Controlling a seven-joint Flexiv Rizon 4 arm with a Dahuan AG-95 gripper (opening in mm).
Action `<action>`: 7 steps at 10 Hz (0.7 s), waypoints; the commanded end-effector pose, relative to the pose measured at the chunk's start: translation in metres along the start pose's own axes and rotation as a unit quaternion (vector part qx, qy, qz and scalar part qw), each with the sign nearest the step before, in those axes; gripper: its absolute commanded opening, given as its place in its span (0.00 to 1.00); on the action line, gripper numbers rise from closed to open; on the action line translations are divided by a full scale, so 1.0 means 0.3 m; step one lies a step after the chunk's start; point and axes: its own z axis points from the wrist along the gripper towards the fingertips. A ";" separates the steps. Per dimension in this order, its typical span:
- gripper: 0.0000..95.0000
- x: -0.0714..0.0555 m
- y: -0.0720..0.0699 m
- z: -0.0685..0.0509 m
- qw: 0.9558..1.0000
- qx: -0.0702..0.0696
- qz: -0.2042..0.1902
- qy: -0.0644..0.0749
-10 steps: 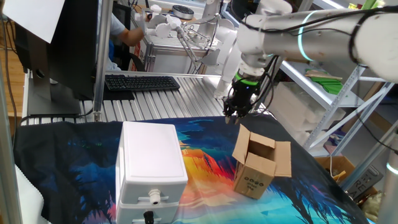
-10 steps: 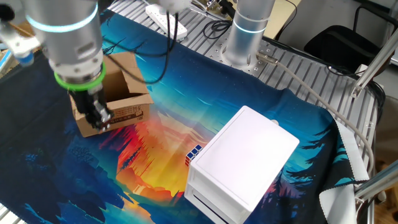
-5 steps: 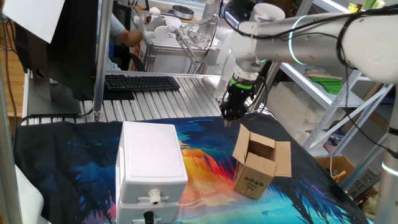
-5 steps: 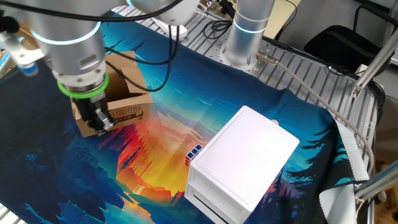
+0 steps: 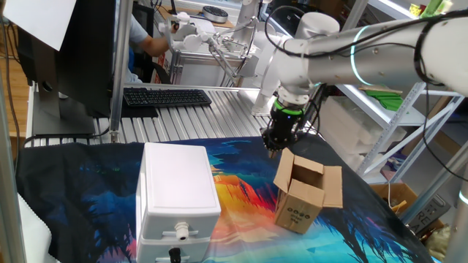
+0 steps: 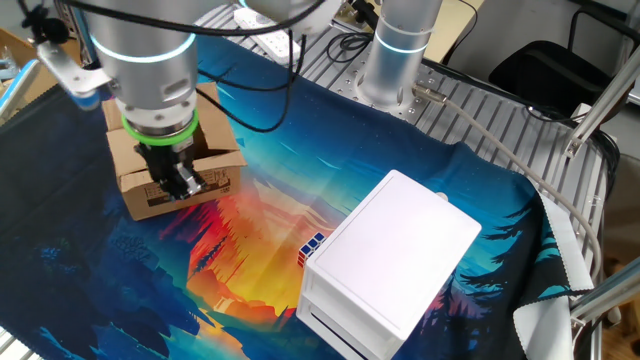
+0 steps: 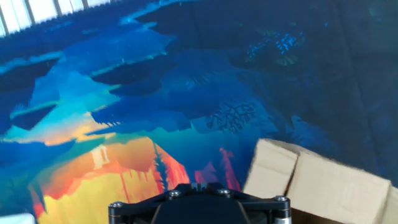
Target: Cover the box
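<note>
From one fixed view the box (image 5: pixel 307 196) stood open on the colourful cloth (image 5: pixel 241 190), its flaps up and black marks on its near side, with the gripper (image 5: pixel 273 148) clenched on nothing just above the flap nearest the arm. The other fixed view showed the gripper (image 6: pixel 185 185) in front of the box (image 6: pixel 172 165), hiding much of its opening. The hand view gave only the gripper's black base at the bottom edge and a flap of the box (image 7: pixel 323 183) cut off at the lower right corner; the fingertips were out of sight there.

The cloth covered a slatted metal table (image 5: pixel 190 113), beside a white case (image 5: pixel 178 193). Behind stood a keyboard (image 5: pixel 167 97) and shelving (image 5: pixel 387 95).
</note>
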 end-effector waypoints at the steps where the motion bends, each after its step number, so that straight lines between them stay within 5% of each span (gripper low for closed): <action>1: 0.00 0.020 -0.033 -0.017 1.000 0.005 -0.016 0.005; 4: 0.00 0.038 -0.087 -0.050 1.000 0.010 -0.028 0.009; 7: 0.00 0.040 -0.139 -0.015 0.999 0.007 -0.040 0.008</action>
